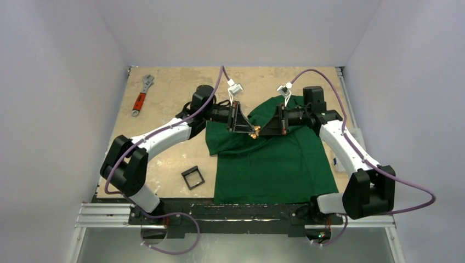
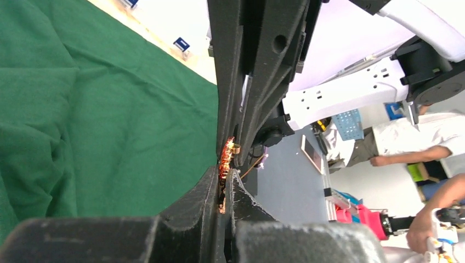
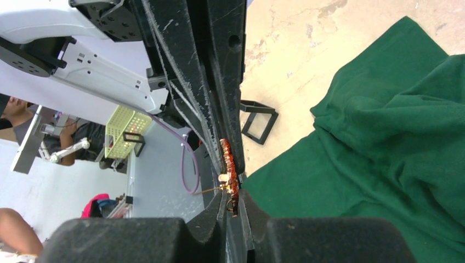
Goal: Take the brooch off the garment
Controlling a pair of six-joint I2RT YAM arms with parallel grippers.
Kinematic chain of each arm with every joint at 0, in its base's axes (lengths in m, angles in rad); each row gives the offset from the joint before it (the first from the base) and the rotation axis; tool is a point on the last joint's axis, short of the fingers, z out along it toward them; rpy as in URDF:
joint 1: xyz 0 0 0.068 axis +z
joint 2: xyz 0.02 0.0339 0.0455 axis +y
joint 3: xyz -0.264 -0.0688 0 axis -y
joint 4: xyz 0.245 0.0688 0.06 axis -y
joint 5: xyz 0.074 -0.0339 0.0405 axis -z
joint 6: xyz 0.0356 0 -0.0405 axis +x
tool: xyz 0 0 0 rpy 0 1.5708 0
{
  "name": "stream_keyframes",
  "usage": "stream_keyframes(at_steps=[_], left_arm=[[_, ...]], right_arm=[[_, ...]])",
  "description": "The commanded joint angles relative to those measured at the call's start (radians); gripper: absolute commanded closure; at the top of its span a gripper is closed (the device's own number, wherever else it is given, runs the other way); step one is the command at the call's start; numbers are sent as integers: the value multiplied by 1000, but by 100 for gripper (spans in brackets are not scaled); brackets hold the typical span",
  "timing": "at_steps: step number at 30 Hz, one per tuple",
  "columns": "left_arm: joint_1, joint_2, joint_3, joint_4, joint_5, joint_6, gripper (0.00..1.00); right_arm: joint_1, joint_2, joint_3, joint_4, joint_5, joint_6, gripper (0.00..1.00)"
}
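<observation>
The dark green garment (image 1: 274, 164) lies flat on the table, also seen as cloth (image 2: 109, 109) in the left wrist view and as cloth (image 3: 384, 137) in the right wrist view. My two grippers meet tip to tip above its upper left part. The tiny orange-red brooch (image 1: 255, 134) sits between them. My left gripper (image 2: 225, 186) is shut on one end of the brooch (image 2: 225, 156). My right gripper (image 3: 233, 205) pinches the other end of the brooch (image 3: 228, 164), its jaws a narrow slit apart. A thin gold pin sticks out sideways. No cloth shows between the jaws.
A red-handled wrench (image 1: 141, 97) lies at the far left of the table. A small black square frame (image 1: 192, 178) lies on the bare tabletop left of the shirt, also seen as the frame (image 3: 259, 120) in the right wrist view. White walls close in the table.
</observation>
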Motion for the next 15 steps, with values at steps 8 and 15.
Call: stream_keyframes(at_steps=[8,15], left_arm=[[56,10,-31,181,51,-124,100],[56,9,-31,173,60,-113,100]], right_arm=[[-11,0,52,-27,16,2,73],[-11,18,73,-8,30,19,63]])
